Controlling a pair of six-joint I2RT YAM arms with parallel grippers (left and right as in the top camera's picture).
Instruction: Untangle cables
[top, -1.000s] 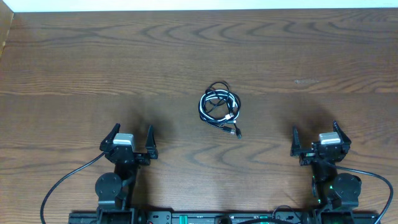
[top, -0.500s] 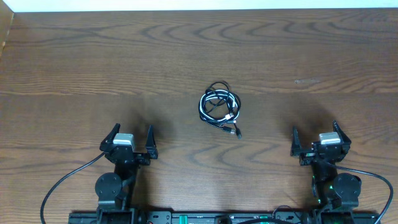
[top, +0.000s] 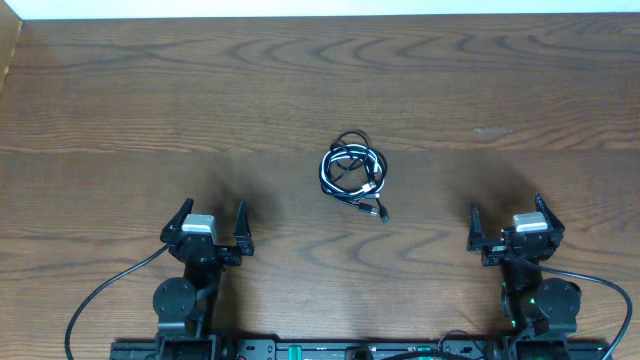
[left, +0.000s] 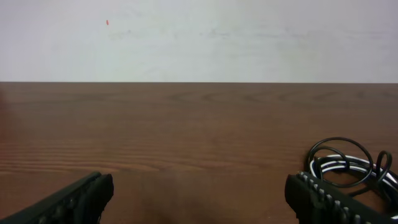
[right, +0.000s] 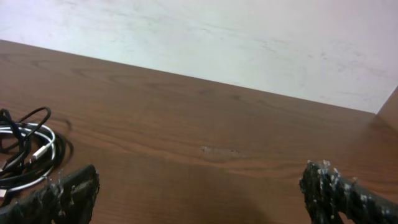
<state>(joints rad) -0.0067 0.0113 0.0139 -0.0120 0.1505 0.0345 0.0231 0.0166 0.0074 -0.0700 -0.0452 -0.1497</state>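
The cables (top: 354, 175) lie as a small coiled tangle of black and white cords at the middle of the wooden table, a plug end trailing toward the front. My left gripper (top: 211, 222) rests near the front left, open and empty, well apart from the tangle. My right gripper (top: 508, 222) rests near the front right, also open and empty. In the left wrist view the cables (left: 348, 163) show at the lower right, beyond the right finger. In the right wrist view the cables (right: 25, 152) show at the far left, past the left finger.
The brown wooden table (top: 150, 110) ends at a white wall at the back. The arms' own thick black wires (top: 105, 290) loop near the front edge beside the arm bases. A faint pale scuff (top: 492, 131) marks the wood at the right.
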